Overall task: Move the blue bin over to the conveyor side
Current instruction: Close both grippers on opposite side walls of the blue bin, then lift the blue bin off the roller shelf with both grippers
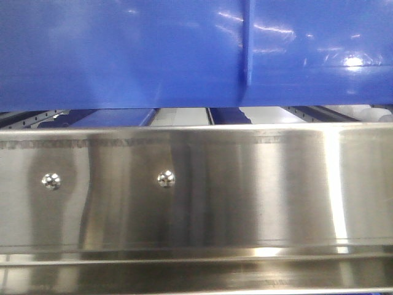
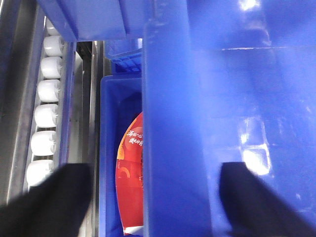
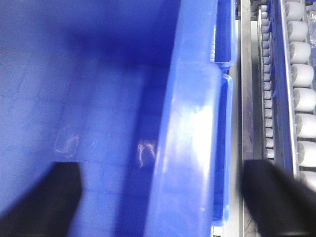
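While blue bin (image 1: 123,49) stands at rack, just above shiny steel front panel (image 1: 202,184), both tools straddle its walls.
- Left tool (image 2: 153,168): fingers wide apart, not clamped; one inside bin, one outside near white rollers (image 2: 47,116).
- Right tool (image 3: 160,165): same, rim between spread fingers.
- Second blue bin (image 2: 109,148), lower down, holds red packet (image 2: 129,187).

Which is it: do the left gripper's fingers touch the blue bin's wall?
Apart. The left wrist view shows the blue bin wall standing between the left gripper's open fingers, a clear gap on each side.
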Controlling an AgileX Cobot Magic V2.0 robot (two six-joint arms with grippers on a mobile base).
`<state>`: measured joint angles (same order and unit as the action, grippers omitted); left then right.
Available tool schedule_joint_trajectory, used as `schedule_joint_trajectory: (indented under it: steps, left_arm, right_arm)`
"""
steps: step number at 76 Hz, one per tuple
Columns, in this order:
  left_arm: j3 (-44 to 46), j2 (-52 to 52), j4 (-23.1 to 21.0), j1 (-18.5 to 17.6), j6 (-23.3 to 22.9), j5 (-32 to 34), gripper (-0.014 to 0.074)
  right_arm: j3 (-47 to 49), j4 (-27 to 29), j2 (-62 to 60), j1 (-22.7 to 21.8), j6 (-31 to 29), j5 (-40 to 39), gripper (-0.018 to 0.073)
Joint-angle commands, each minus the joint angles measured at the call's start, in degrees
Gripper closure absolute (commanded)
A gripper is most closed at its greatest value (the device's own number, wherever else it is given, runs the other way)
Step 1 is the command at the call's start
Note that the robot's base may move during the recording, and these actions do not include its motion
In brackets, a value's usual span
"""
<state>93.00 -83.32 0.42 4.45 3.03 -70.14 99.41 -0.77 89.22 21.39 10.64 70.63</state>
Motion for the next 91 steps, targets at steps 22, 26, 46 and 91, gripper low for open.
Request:
schedule_joint_trajectory:
  steps: [22,26,46,91]
  left_arm:
    - [0.41,0.23,-0.01,-0.27,0.02,0.59,0.0611]
    - [0.41,0.53,-0.01,-0.27,0.02,0.18,0.0615]
    - [0.41,5.8,-0.42,-0.27,0.02,0.18,0.0615]
    - [2.78,14.34,3.0,-17.34,-9.85,0.18,0.0615]
  right_arm:
    - [0.44,-0.63,-0.55,-0.02,-0.61,-0.67,0.0629]
    - [0.44,-0.63,-0.83,-0.02,-0.61,-0.67,0.0633]
    - [0.54,-0.83,-5.26,-0.02,-1.45,-0.67,0.064]
    - [0.58,-4.19,-16.4,-0.02,-4.72,-0.67,0.064]
